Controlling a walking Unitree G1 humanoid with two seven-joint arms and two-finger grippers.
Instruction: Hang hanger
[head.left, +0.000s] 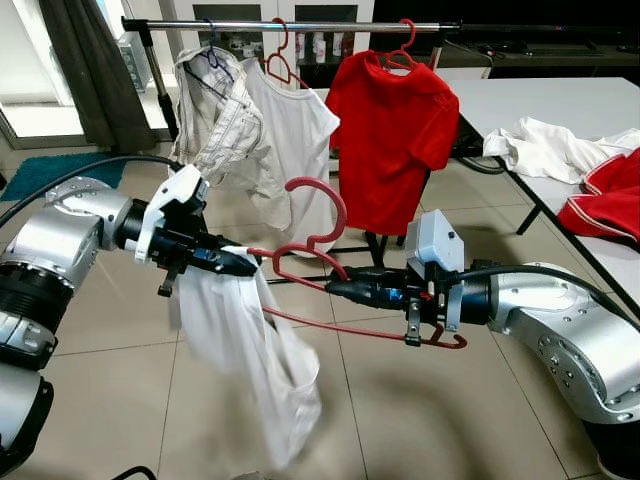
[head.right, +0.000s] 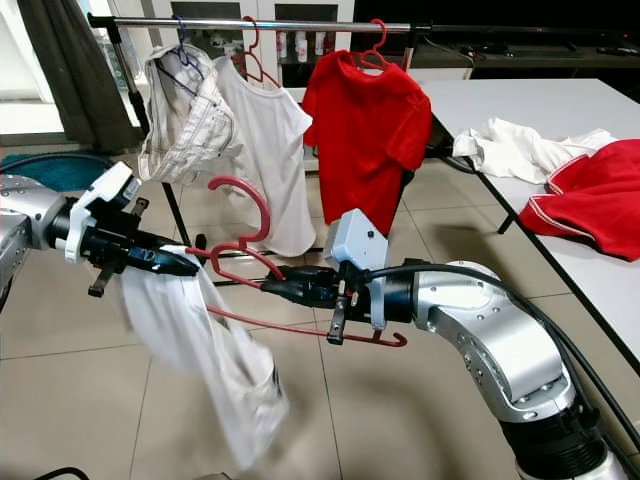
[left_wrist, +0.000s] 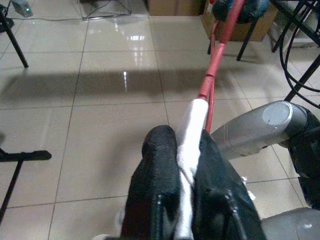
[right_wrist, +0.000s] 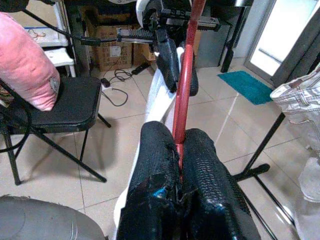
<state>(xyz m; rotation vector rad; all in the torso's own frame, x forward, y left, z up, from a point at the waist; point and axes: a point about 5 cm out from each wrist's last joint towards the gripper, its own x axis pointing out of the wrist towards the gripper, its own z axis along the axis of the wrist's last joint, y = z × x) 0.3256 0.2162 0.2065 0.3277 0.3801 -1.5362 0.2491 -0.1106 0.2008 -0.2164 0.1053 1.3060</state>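
Red hanger (head.left: 318, 262) held in mid-air in front of the clothes rail (head.left: 300, 25), below its level, hook pointing up. Right pincer (head.left: 340, 288) pressed together on the hanger's upper bar. Left pincer (head.left: 245, 262) pinching a white garment (head.left: 250, 350) at the hanger's near end; garment hanging loose toward the floor (head.left: 400, 400). On the rail: beige garment (head.left: 215, 115), white shirt (head.left: 295, 140), red shirt (head.left: 390, 140). More clothing (head.left: 570, 150) on the table (head.left: 530, 105) beside the rail.

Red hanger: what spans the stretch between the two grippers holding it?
In the left eye view, the red hanger bridges left gripper and right gripper, with the white garment drooping from it.
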